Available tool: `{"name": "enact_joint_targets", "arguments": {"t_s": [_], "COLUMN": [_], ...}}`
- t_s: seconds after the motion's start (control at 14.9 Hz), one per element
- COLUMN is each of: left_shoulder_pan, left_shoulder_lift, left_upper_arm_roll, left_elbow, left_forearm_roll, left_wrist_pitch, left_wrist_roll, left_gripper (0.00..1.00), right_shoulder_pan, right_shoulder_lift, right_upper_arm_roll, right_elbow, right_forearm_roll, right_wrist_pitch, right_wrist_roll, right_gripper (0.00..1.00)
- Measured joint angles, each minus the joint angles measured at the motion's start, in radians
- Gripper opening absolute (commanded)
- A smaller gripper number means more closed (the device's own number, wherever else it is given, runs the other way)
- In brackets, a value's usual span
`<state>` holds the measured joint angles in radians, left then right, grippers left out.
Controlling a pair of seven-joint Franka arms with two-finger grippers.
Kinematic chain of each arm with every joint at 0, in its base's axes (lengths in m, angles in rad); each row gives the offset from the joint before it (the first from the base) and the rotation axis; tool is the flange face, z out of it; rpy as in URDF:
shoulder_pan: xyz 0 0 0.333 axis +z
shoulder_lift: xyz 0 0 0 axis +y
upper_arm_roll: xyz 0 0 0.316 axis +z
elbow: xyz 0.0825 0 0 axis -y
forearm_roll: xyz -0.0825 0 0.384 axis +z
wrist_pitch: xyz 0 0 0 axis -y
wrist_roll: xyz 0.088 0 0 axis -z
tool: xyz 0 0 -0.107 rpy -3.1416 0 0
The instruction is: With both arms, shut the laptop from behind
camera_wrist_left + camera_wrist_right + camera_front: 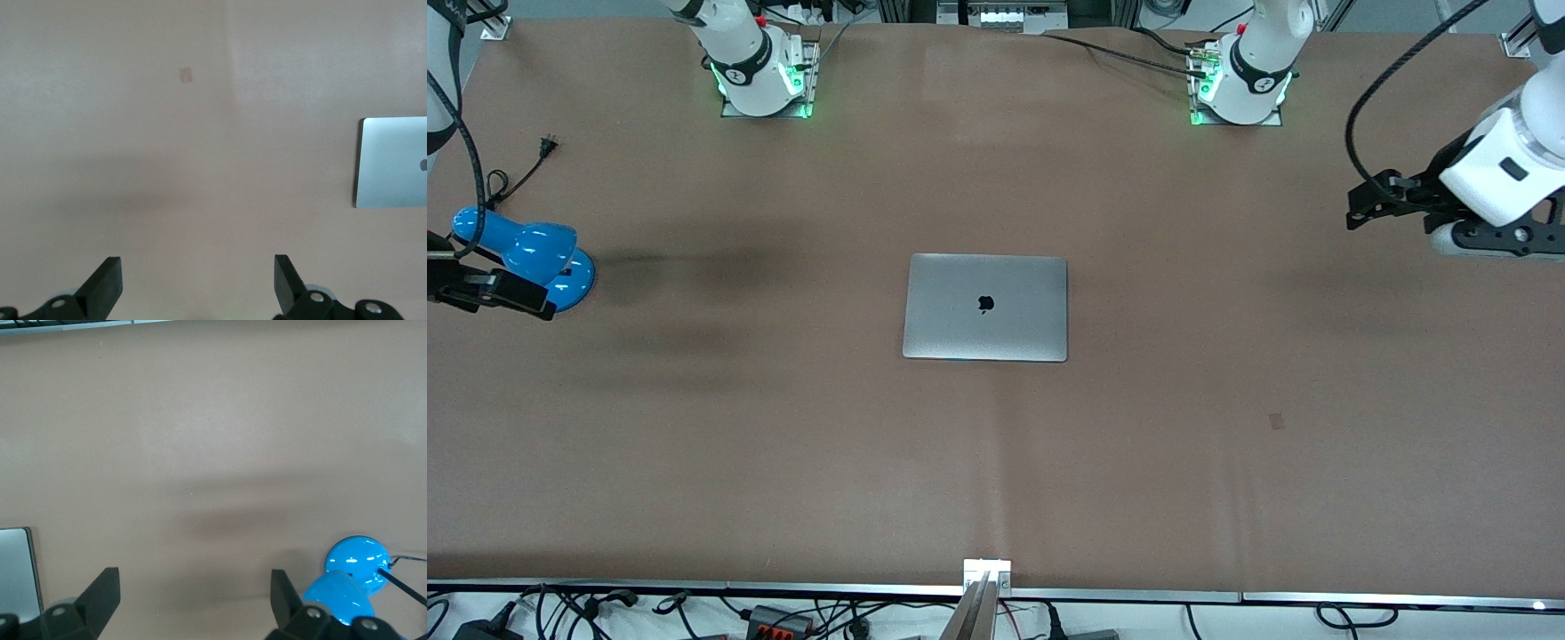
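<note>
The grey-silver laptop (985, 308) lies flat in the middle of the brown table, lid down, with the black apple logo facing up. It also shows at the edge of the left wrist view (393, 163) and of the right wrist view (17, 573). My left gripper (1359, 203) is open and empty in the air over the left arm's end of the table; its wrist view (197, 267) shows bare table between the fingers. My right gripper (534, 300) is open and empty over the right arm's end, beside a blue lamp; it also shows in its wrist view (193, 580).
A blue lamp (534, 253) with a black cord and plug (547, 144) sits at the right arm's end and shows in the right wrist view (350, 570). A small square mark (1276, 420) is on the table nearer the front camera. A metal strip (1138, 594) edges the table.
</note>
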<state>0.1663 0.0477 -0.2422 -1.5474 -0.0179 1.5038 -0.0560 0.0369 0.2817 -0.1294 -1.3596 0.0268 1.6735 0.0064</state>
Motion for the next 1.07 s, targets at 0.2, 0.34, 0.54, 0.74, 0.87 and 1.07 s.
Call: {"name": "enact_joint_targets", "arguments": {"t_s": [0.2, 0.34, 0.54, 0.74, 0.87, 1.07], "left_shoulder_pan": [-0.004, -0.005, -0.005, -0.005, -0.005, -0.005], "left_shoulder_lift": [-0.015, -0.025, -0.026, -0.026, -0.026, -0.026], "left_upper_arm_roll": [0.002, 0.002, 0.002, 0.002, 0.002, 0.002], "left_elbow": [0.0, 0.0, -0.001, -0.002, -0.002, -0.002], "left_forearm_roll": [-0.001, -0.001, -0.002, -0.002, -0.002, -0.002], "left_wrist_pitch": [-0.014, -0.013, -0.012, -0.012, -0.012, -0.011], "left_wrist_roll": [0.0, 0.0, 0.0, 0.0, 0.0, 0.0], "left_gripper": [1.0, 1.0, 1.0, 1.0, 1.0, 1.0], "right_shoulder_pan": [0.003, 0.005, 0.005, 0.005, 0.005, 0.014], "right_shoulder_lift": [-0.015, -0.044, -0.11, -0.178, -0.217, -0.261], "right_upper_arm_roll": [0.015, 0.021, 0.021, 0.021, 0.022, 0.029], "right_elbow": [-0.009, -0.05, -0.163, -0.261, -0.298, -0.32], "right_forearm_roll": [-0.025, -0.028, -0.029, -0.03, -0.03, -0.03], "right_wrist_pitch": [-0.001, 0.008, 0.055, 0.072, 0.067, 0.06], "right_wrist_roll": [-0.003, -0.003, -0.003, -0.003, -0.004, -0.006], "right_gripper": [1.0, 1.0, 1.0, 1.0, 1.0, 1.0]}}
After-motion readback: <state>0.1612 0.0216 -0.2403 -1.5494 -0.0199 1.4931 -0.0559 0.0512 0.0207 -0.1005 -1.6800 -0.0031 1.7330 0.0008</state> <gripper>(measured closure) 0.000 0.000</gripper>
